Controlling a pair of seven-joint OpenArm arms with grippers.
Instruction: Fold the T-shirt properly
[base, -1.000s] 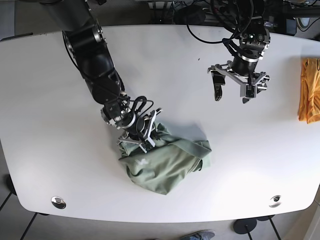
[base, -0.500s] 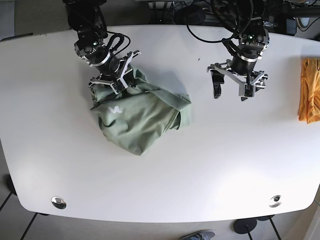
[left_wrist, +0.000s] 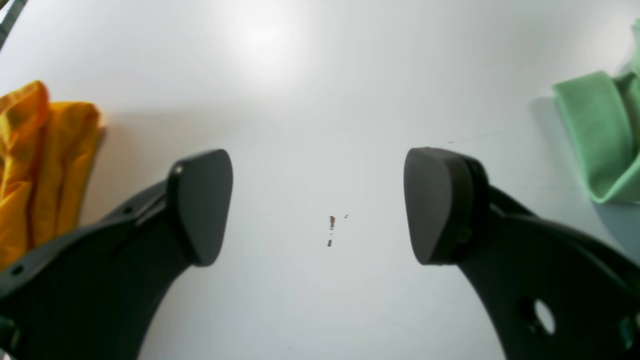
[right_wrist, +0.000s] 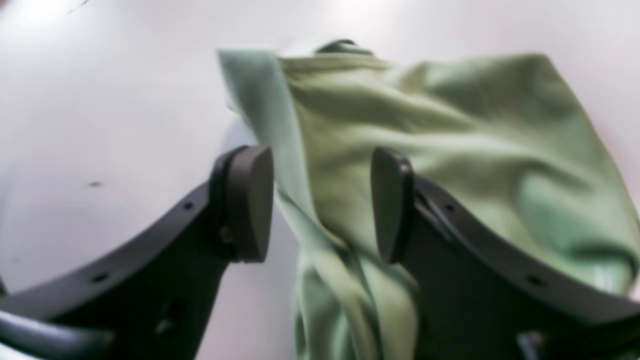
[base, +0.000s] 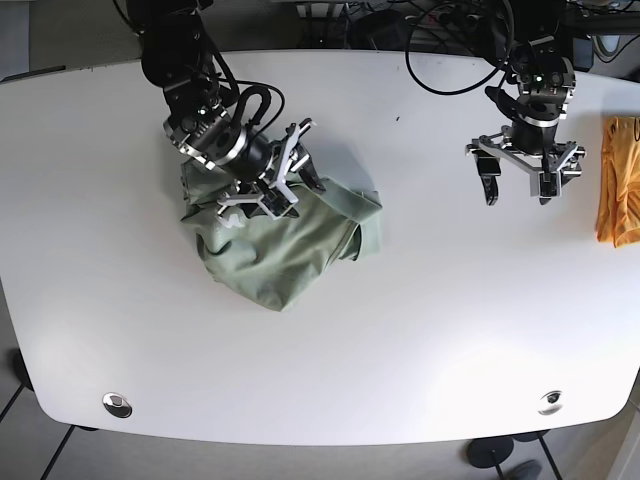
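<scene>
The sage-green T-shirt (base: 280, 250) lies crumpled in a heap on the left half of the white table (base: 420, 340). My right gripper (base: 268, 182) hovers over the heap's upper edge. In the right wrist view this gripper (right_wrist: 320, 205) is open, and a raised ridge of the T-shirt (right_wrist: 425, 125) runs up between its two black fingers. My left gripper (base: 518, 188) hangs open over bare table at the far right, well away from the shirt. In the left wrist view the left gripper (left_wrist: 320, 205) has nothing between its fingers, and a corner of the T-shirt (left_wrist: 595, 130) shows at the right edge.
An orange cloth (base: 618, 180) lies bunched at the table's right edge, close to the left gripper; it appears again as the orange cloth (left_wrist: 40, 150) in the left wrist view. Two metal discs (base: 116, 404) (base: 550, 402) sit near the front corners.
The right gripper dragged the shirt up and left, then opened and shifted slightly right over it. The left arm moved right, toward the orange cloth.
</scene>
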